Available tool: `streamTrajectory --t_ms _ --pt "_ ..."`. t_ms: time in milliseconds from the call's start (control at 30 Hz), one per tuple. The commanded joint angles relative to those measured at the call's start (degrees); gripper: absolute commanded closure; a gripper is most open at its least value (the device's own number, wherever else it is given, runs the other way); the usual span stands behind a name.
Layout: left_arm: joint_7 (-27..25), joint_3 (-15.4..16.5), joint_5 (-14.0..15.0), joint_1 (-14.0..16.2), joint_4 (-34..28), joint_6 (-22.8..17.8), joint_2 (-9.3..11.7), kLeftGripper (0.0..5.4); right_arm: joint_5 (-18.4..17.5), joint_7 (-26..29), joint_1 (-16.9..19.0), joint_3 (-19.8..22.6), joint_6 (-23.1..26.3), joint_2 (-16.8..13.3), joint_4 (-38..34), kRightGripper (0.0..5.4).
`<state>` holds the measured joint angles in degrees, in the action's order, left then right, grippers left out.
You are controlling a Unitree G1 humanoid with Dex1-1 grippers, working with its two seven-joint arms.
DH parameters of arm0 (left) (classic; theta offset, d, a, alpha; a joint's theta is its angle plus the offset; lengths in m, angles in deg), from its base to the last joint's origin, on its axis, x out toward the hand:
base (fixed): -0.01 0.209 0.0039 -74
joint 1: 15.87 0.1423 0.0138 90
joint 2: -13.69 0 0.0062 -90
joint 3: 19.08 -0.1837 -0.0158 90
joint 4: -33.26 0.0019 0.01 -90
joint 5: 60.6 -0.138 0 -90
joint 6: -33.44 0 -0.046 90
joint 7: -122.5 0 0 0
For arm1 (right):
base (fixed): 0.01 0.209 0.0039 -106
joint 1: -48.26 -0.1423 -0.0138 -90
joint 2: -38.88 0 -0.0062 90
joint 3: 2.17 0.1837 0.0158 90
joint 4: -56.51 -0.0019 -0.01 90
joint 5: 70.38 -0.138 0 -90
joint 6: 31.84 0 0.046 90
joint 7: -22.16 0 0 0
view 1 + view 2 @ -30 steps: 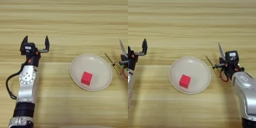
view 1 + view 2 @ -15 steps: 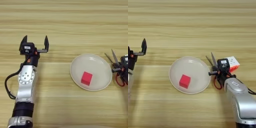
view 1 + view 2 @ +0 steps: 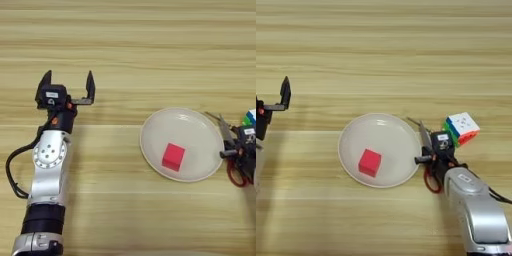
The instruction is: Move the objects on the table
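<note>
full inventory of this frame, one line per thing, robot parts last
table: 1, light wood grain, fills the view
plate: 1, cream, round, centre-right of the table
small cube: 1, red, on the plate
puzzle cube: 1, multicoloured, right of the plate
scissors: 1, grey blades, red handles, at the plate's right rim by the right tool
left tool: 1, black, open, over bare table left of the plate
right tool: 1, black, at the scissors; arm silver
</note>
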<state>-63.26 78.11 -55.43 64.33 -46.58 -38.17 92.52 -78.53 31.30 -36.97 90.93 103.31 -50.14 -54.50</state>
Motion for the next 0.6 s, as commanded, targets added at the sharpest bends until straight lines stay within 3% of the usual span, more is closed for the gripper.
streamTrajectory --t_ms 33,600 --pt "-0.3 0.0 0.5 -0.4 -0.5 -0.7 0.2 0.00 0.5 0.0 0.2 -0.6 -0.2 0.1 0.3 4.72" --pt "0.0 -0.3 0.4 -0.5 0.0 -0.4 -0.1 0.00 0.1 -0.4 -0.9 0.4 0.9 -0.3 -4.7 2.64"
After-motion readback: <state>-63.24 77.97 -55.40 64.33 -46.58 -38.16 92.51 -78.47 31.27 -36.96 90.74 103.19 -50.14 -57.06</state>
